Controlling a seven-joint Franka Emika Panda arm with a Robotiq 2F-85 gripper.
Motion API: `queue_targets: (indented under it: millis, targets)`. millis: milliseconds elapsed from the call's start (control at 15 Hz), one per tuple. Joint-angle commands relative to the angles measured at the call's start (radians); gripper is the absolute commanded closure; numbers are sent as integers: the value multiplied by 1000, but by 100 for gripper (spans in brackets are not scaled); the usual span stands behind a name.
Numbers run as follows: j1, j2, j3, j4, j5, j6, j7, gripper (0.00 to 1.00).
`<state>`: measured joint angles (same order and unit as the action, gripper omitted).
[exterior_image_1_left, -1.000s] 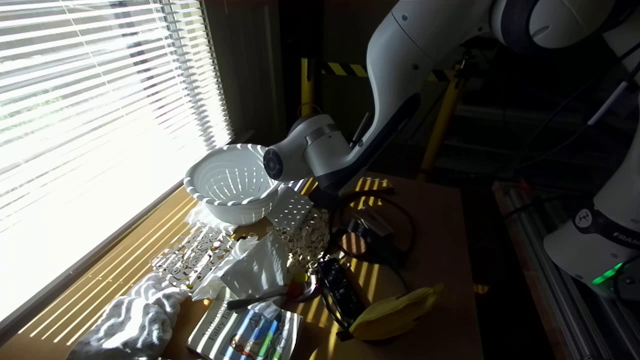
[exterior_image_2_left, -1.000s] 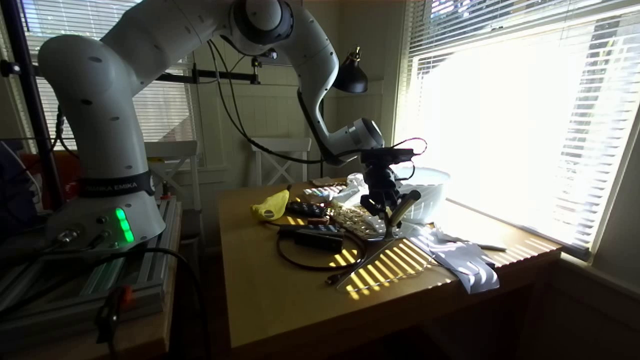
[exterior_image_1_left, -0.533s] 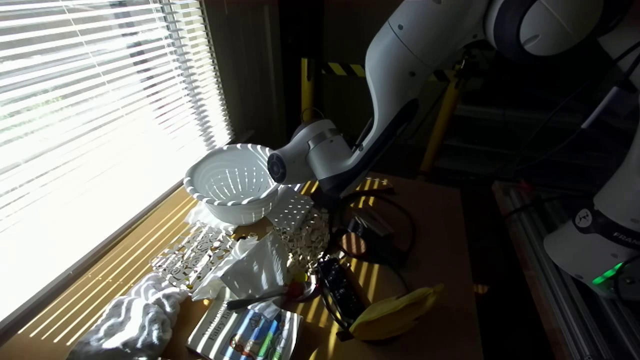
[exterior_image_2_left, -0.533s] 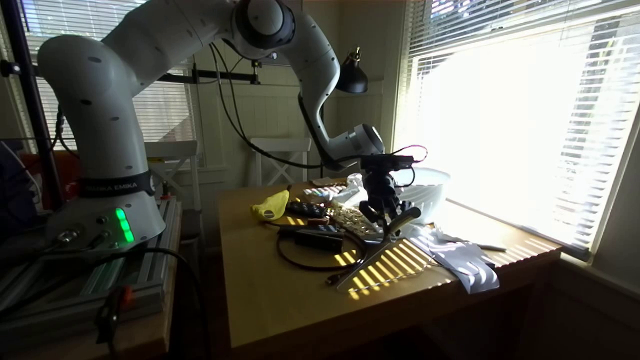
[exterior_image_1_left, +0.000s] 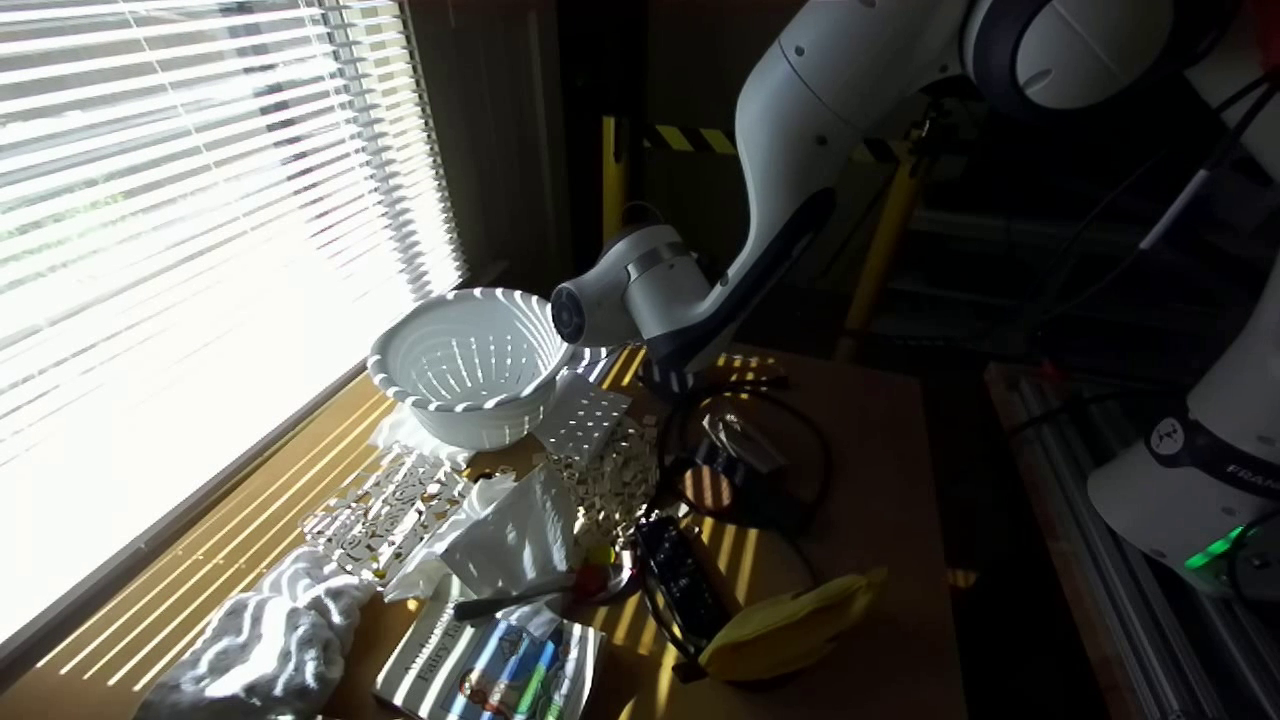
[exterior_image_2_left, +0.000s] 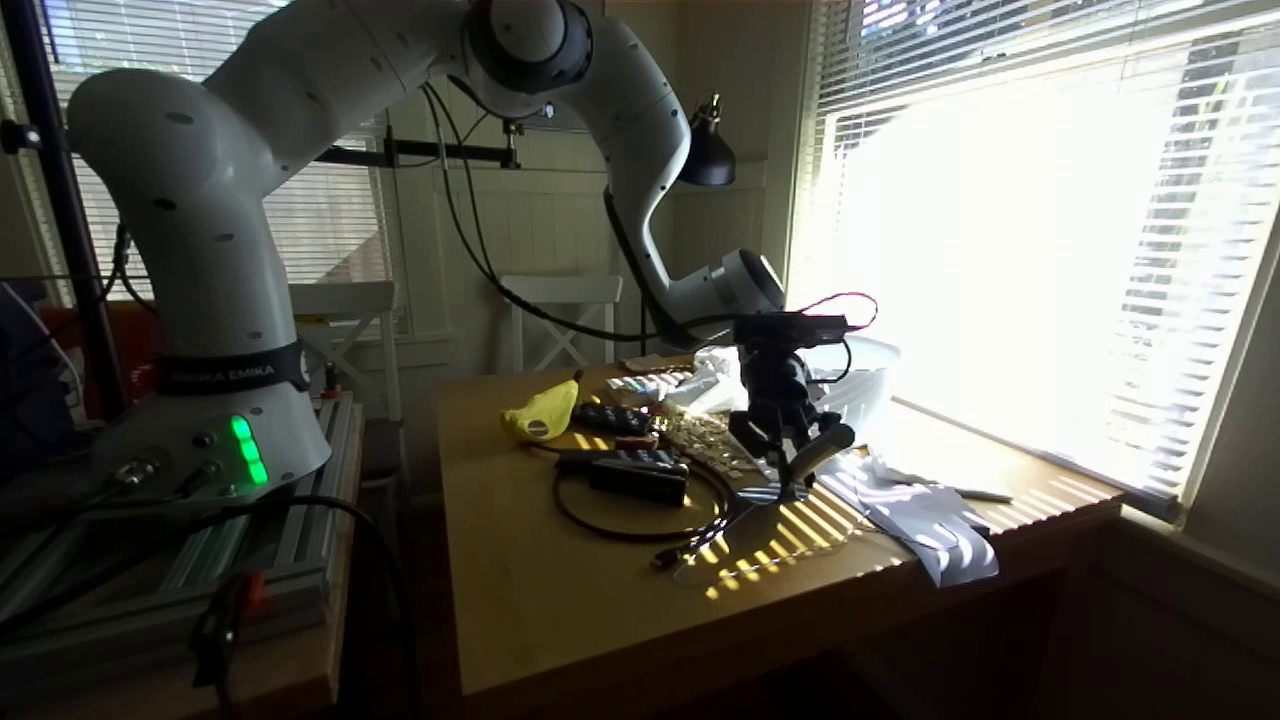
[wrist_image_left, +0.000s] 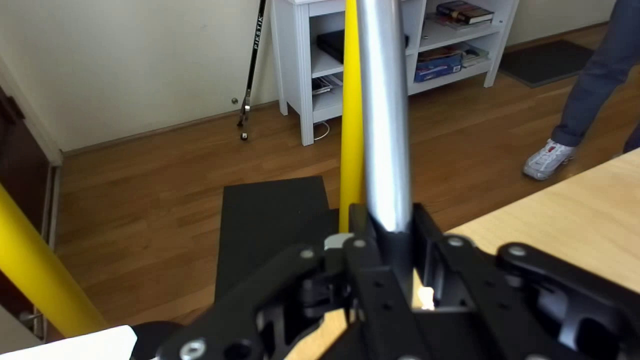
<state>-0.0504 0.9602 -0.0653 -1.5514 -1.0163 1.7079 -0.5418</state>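
The arched arm (exterior_image_2_left: 645, 125) angles its fingers (wrist_image_left: 361, 220) downward, gripping a silver rod (wrist_image_left: 385, 115).

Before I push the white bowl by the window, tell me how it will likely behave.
The white bowl looks light for its size, since its walls appear thin and slotted. Pushed high up, it may tip, because it flares wide above a narrower base.
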Motion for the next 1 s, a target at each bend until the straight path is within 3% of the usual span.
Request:
queue_targets:
  millis: [0,933]
  targets:
    - [19,-1,13,10,-24,-27,16,94]
    - [45,70,29,133,7,-196,-2,94]
